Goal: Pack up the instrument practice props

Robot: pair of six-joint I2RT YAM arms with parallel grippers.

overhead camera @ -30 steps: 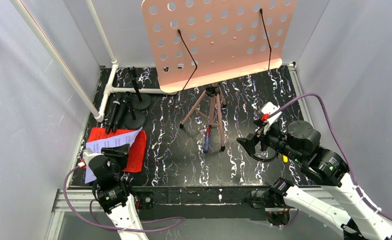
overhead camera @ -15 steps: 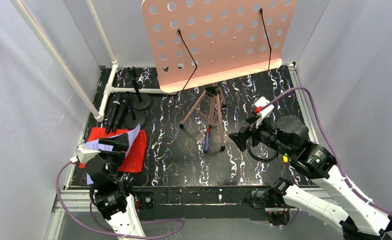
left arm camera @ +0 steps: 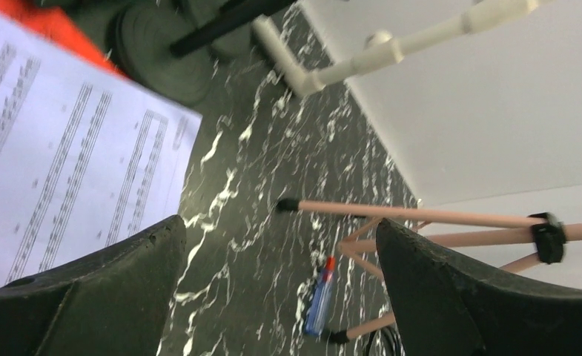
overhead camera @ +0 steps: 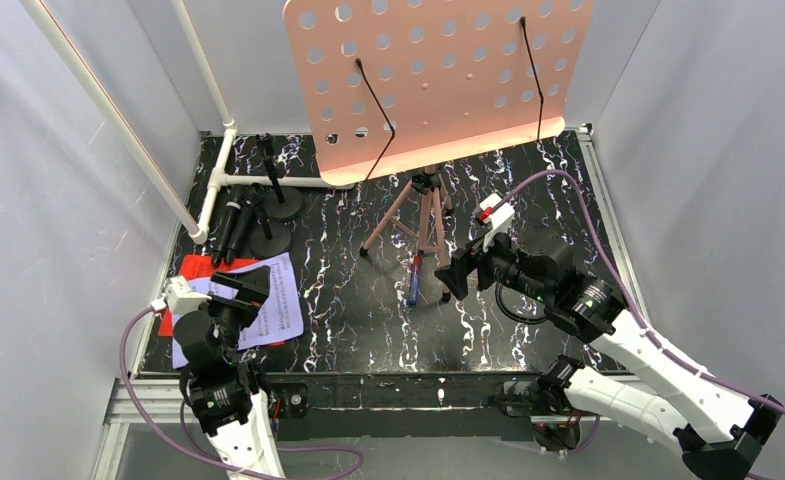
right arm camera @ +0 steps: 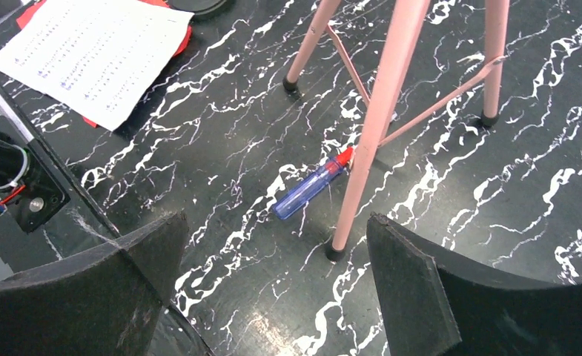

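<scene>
The pink hole-punched rack [overhead camera: 438, 80] stands at the back on its tripod legs [overhead camera: 423, 225]. Two black microphones [overhead camera: 258, 215] with round bases lie at the back left. A white music sheet [overhead camera: 268, 312] lies flat over a red sheet [overhead camera: 193, 268] at the front left. My left gripper [overhead camera: 251, 292] hovers open over the white sheet [left arm camera: 58, 170], holding nothing. My right gripper [overhead camera: 448, 280] is open and empty, just right of the tripod's near leg [right arm camera: 380, 126]. A blue pen [right arm camera: 310, 185] lies under the tripod.
A white pipe frame [overhead camera: 218, 160] runs along the left wall and back left corner, beside the microphones. The black marbled table [overhead camera: 368, 320] is boxed in by white walls. A purple cable [overhead camera: 608, 230] loops over my right arm.
My left gripper has opened and let go of the white sheet, which now lies flat on the red one. My right arm has moved left toward the tripod.
</scene>
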